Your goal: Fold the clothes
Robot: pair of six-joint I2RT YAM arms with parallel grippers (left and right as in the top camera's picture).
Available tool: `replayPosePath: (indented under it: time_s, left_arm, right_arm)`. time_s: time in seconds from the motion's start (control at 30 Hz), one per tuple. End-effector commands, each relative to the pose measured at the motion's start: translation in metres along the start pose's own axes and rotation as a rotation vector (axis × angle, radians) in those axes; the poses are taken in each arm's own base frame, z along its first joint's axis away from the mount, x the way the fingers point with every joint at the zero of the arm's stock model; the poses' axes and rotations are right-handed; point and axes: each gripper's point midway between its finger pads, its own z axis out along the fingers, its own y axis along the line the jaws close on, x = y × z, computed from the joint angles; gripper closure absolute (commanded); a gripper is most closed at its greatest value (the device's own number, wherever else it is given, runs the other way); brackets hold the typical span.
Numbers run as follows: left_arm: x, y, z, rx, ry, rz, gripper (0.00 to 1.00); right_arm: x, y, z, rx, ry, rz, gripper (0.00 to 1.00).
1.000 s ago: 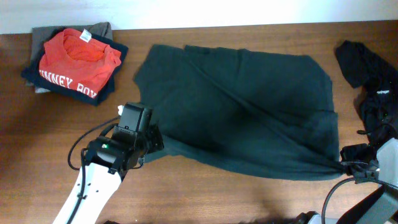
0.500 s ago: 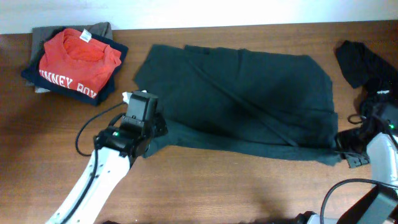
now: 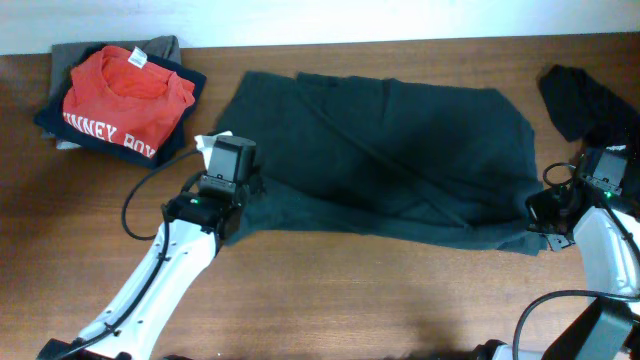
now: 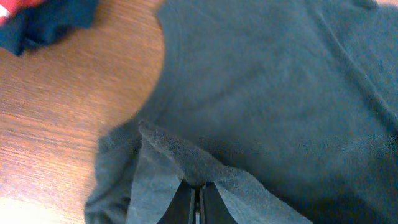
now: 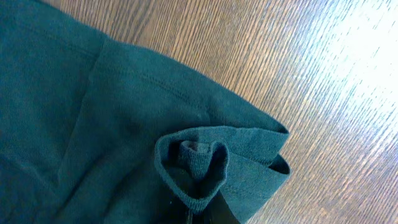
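A dark green shirt lies spread across the middle of the table. My left gripper is shut on the shirt's lower left corner, and its fabric bunches over the fingertips in the left wrist view. My right gripper is shut on the shirt's lower right corner, where a rolled hem sits between the jaws in the right wrist view. The shirt's near edge is lifted toward the far edge.
A stack of folded clothes topped by a red printed shirt sits at the far left. A pile of black clothes lies at the far right. Bare wood runs along the front of the table.
Both grippers have moved away from the front edge toward the back, carrying the shirt's near edge with them. The visible shirt has grown shorter front to back.
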Motion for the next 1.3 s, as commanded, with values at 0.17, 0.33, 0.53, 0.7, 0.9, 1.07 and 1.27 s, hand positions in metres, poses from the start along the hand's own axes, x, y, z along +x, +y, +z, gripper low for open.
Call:
replayPosePath:
  time_s: [0.17,0.33,0.53,0.7,0.9,1.07,1.27]
  left_arm:
    - [-0.02,0.012,0.01,-0.038,-0.055,-0.026,0.99]
    - [-0.01,0.012,0.028,-0.058,-0.019,-0.012,0.99]
    - [-0.001,0.013,0.05,-0.08,0.007,0.038,0.99]
    - [-0.004,0.011,0.058,-0.08,-0.011,0.034,0.98]
    - [-0.013,0.006,0.058,-0.061,-0.047,0.022,0.93]
    - [-0.015,0.004,0.058,-0.055,-0.057,0.019,0.9]
    - [-0.015,0.004,0.058,-0.057,-0.055,0.063,0.01]
  right_arm:
    - [-0.011,0.004,0.011,0.02,-0.034,0.016,0.96]
    - [-0.01,0.007,0.02,0.014,-0.019,0.015,0.96]
    - [-0.019,0.018,0.025,-0.024,-0.053,0.017,0.96]
    - [-0.022,0.035,0.024,-0.1,-0.057,0.012,0.96]
    - [-0.015,0.06,0.022,-0.157,-0.08,-0.044,0.92]
    - [-0.007,0.073,0.029,-0.147,-0.107,-0.092,0.89]
    - [-0.004,0.065,0.038,-0.098,-0.101,-0.1,0.56]
